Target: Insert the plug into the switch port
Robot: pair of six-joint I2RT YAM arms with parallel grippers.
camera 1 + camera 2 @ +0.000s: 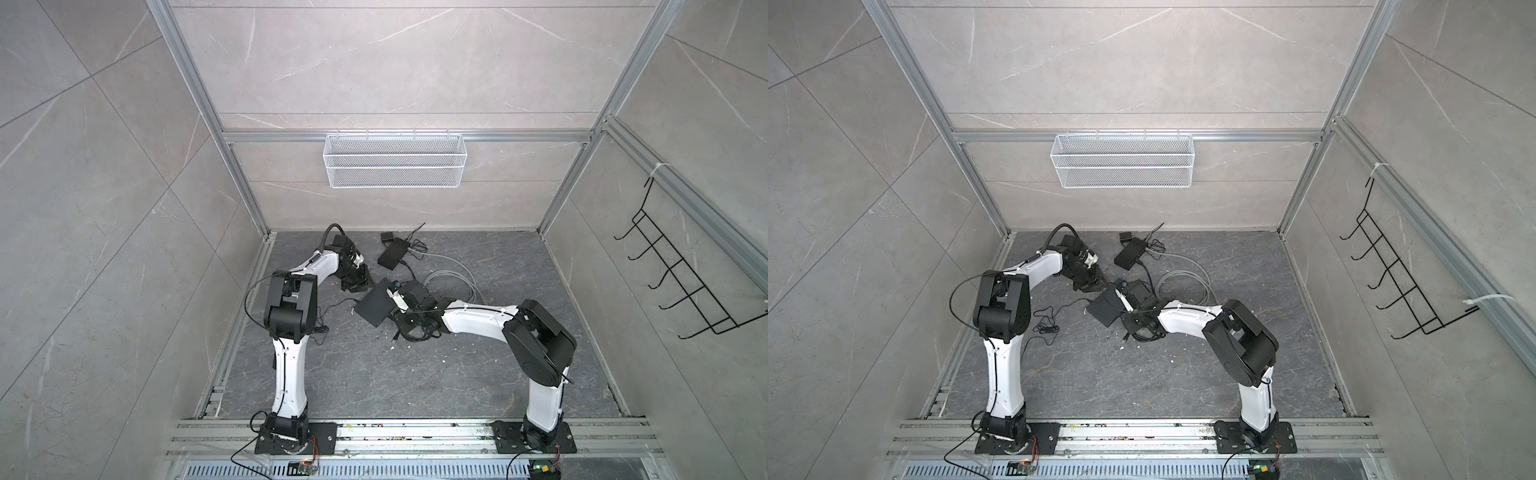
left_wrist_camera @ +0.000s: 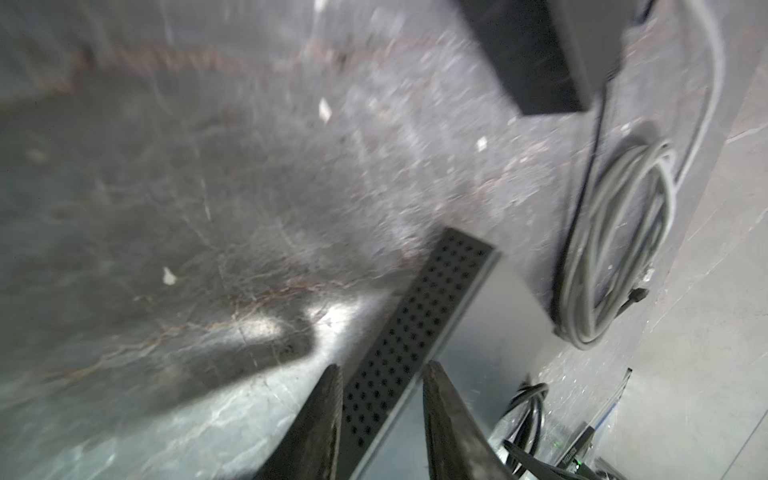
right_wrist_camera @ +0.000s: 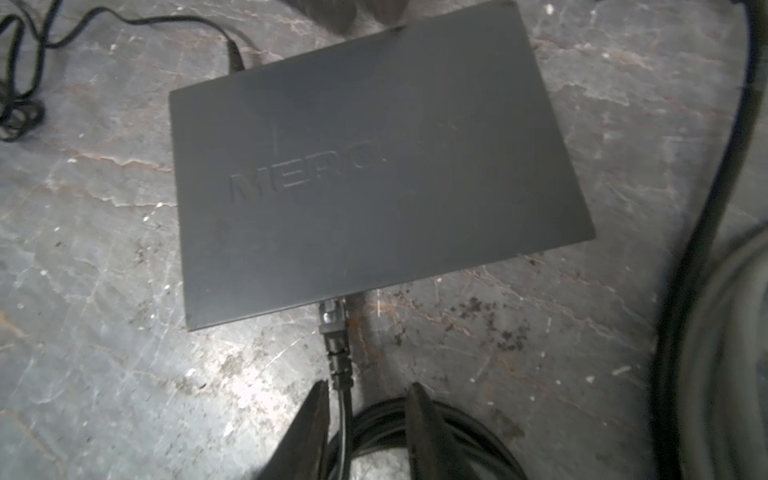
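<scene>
The switch (image 3: pixel 374 166) is a flat black box lying on the dark stone floor, seen in both top views (image 1: pixel 374 305) (image 1: pixel 1106 309). A black plug (image 3: pixel 334 320) sits in the port on the switch's edge, and its black cable runs back between my right gripper's (image 3: pixel 369 385) open fingers, close to one of them. The left gripper (image 2: pixel 382 368) is also open. It straddles the switch's perforated side (image 2: pixel 415 324) at the opposite end, with a gap at one finger. In a top view the left gripper (image 1: pixel 354 286) sits just left of the switch.
A second black box (image 1: pixel 392 251) with cables and a small adapter (image 1: pixel 387 237) lie behind. A grey cable coil (image 1: pixel 453 282) lies to the right, a black cable coil (image 3: pixel 415 436) under the right gripper, thin black wire (image 1: pixel 1046 324) to the left. On the walls hang a wire basket (image 1: pixel 395 160) and a hook rack (image 1: pixel 681 286).
</scene>
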